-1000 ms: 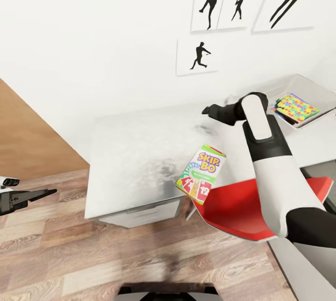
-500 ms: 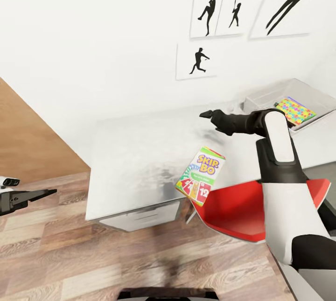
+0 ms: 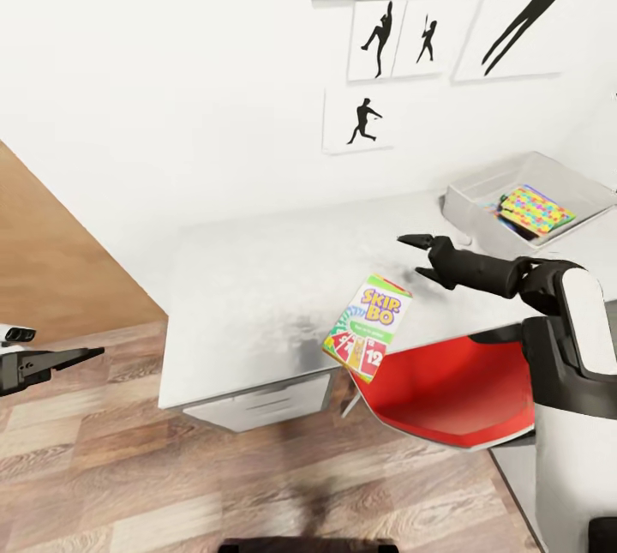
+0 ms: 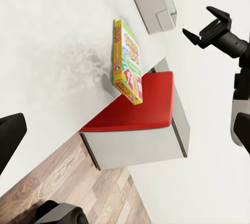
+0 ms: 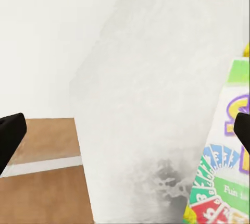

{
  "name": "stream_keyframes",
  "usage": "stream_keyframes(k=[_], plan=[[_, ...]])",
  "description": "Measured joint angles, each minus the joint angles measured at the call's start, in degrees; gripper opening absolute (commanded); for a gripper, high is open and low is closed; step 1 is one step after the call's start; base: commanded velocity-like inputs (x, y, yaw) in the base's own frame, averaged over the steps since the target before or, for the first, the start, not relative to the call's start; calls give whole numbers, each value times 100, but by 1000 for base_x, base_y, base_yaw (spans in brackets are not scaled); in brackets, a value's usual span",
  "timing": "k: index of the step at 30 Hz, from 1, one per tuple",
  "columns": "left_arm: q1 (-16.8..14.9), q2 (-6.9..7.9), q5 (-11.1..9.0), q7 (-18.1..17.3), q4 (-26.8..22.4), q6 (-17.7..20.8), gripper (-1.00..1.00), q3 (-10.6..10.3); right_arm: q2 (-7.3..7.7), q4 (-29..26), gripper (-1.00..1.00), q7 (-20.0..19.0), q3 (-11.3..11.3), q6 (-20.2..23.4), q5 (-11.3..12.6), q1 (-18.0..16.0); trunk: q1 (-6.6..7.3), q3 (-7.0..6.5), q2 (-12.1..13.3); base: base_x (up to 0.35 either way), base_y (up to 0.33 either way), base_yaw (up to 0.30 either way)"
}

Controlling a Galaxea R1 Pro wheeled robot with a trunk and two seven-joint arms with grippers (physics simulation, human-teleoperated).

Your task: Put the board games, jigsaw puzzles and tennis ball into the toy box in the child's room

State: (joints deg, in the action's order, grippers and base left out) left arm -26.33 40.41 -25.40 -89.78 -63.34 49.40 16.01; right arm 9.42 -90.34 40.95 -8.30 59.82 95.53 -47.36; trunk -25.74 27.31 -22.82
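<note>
The green-red-white Skip-Bo board game (image 3: 368, 327) lies tilted over the front edge of the table (image 3: 257, 279), its lower end above a red chair seat; it stands out in the left wrist view (image 4: 127, 62) and the right wrist view (image 5: 224, 182). My right gripper (image 3: 411, 255) hovers open and empty over the tabletop, just right of and behind that box, apart from it (image 4: 198, 22) (image 5: 125, 130). The light-grey toy box (image 3: 480, 193) sits at the table's far right with a multicoloured jigsaw puzzle (image 3: 536, 208) inside. My left gripper (image 3: 60, 358) hangs open and empty over the floor, far left (image 4: 34, 177).
A red chair (image 3: 446, 390) is tucked at the table's front right, under the game box. A grey drawer (image 3: 266, 403) hangs beneath the tabletop. The white wall with black silhouette pictures (image 3: 360, 120) runs behind the table. Wood-plank floor (image 3: 171, 484) spreads in front.
My right arm has swung out from the back of the table; its gripper now sits lower and closer to the Skip-Bo box. The box and left gripper have not moved.
</note>
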Motion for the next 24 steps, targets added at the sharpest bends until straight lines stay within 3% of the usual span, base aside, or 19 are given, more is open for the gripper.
stream_keyframes(k=[4,7,9,10,17,24], plan=[[0,0,0,0,4,0,100,0,137,-35,100,-179,-239,0,262,350,0,-37,0,0,0,0],[0,0,-1,0,5,0,100,1,244,-54,100,-684,-436,1,366,701,0,-65,0,0,0,0],[0,0,-1,0,5,0,100,1,294,-65,100,-1029,-546,1,389,870,0,-84,0,0,0,0],[0,0,-2,0,5,0,100,1,341,-74,100,-1384,-663,2,396,1037,0,-93,0,-5,0,0],[0,0,2,0,5,0,100,1,517,-85,100,-2571,-1098,0,384,1689,0,-158,0,-34,0,0],[0,0,2,0,4,0,100,-4,631,-87,100,-3242,-1466,-2,391,2108,0,-223,0,-11,0,-1]])
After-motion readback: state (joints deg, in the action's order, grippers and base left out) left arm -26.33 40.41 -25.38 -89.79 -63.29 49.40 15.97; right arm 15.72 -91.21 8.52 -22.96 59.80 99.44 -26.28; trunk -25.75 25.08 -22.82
